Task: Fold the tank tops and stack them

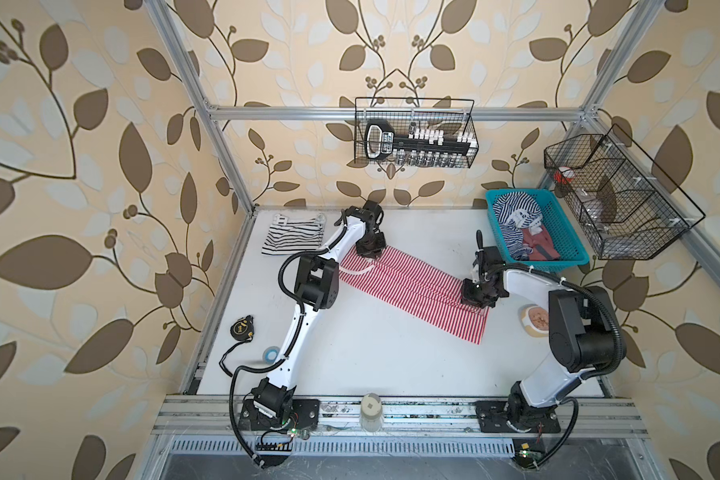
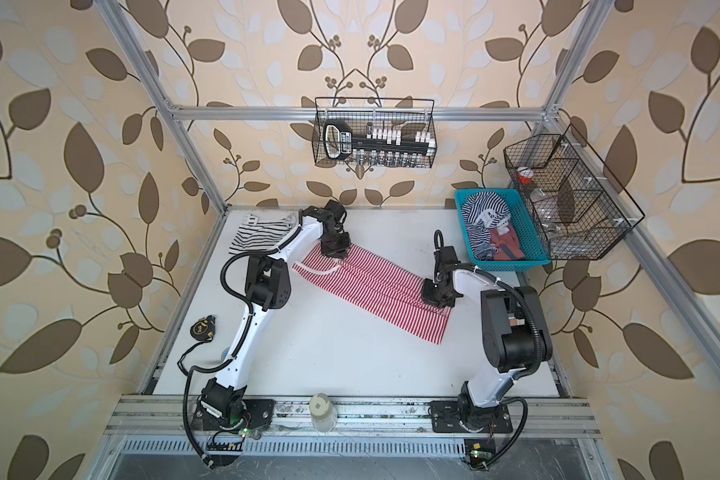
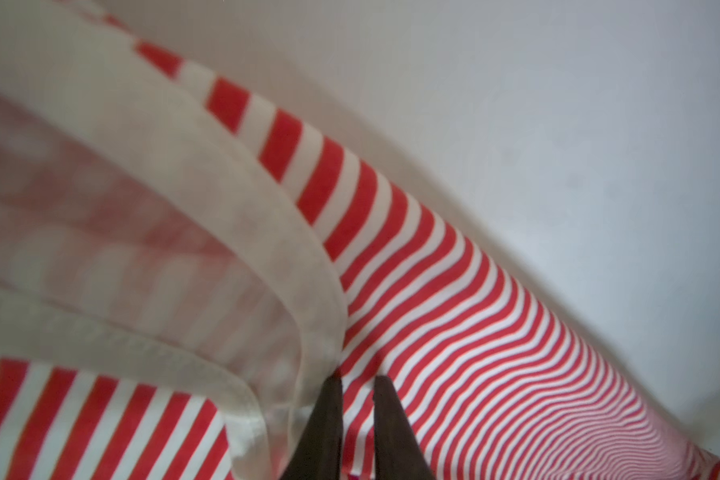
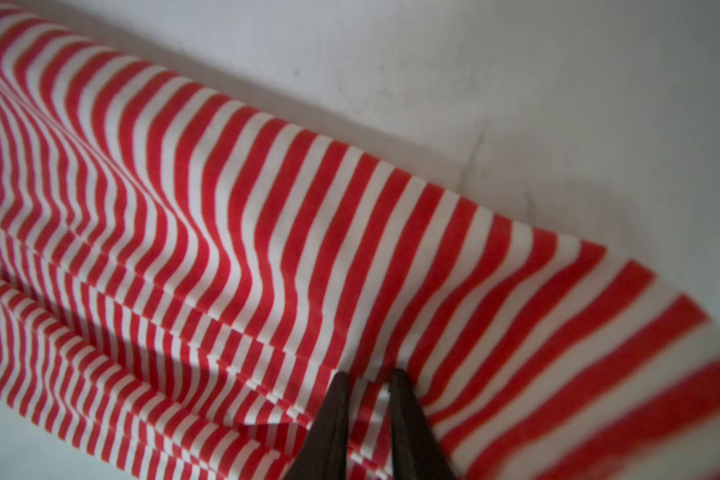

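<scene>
The red-striped tank top [image 1: 412, 286] lies as a long folded strip running diagonally across the table in both top views. My left gripper [image 1: 368, 252] is at its far left end by the white-trimmed strap. In the left wrist view it [image 3: 356, 380] is part open around the striped fabric beside the trim. My right gripper [image 1: 476, 302] is at the near right end, and in the right wrist view it [image 4: 368, 376] is shut on a pinch of the cloth. The black-striped tank top [image 1: 292, 236] lies folded at the back left corner, apart from both grippers.
A teal basket [image 1: 568, 243] with more clothes stands at the back right, with a black wire basket [image 1: 624, 199] beside it. A tape measure [image 1: 242, 328] and a tape roll [image 1: 271, 354] lie at the left edge. A small bowl [image 1: 535, 320] sits by the right arm.
</scene>
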Controlling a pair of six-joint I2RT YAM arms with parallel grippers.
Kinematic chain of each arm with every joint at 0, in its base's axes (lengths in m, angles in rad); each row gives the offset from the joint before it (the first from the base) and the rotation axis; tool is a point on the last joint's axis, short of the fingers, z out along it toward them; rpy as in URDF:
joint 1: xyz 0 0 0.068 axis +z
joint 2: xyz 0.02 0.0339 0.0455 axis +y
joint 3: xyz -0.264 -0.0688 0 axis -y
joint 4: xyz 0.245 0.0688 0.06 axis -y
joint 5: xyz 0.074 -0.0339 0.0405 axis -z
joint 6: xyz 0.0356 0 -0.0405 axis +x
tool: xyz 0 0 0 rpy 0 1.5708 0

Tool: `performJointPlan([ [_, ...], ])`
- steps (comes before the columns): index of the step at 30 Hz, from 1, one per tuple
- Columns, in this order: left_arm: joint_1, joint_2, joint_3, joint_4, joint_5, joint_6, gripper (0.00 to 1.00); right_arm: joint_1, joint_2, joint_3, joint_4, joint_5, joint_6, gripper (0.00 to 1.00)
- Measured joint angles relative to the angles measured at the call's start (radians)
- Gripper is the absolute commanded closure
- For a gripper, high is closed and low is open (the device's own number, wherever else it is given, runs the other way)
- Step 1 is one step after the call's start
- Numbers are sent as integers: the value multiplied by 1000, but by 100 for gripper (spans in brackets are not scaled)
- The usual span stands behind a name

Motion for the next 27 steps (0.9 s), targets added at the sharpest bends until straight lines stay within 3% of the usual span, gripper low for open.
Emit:
performJointPlan([
  [7, 5, 71, 53, 229, 135, -64, 86, 81, -100, -127, 58, -40, 90, 78],
  [17, 5, 148, 76, 489, 295, -183, 87, 337, -186, -264, 216, -167, 348, 75],
  [27, -2, 156, 73, 523, 334, -177, 83, 481, -192, -285, 321, -210, 552, 64],
])
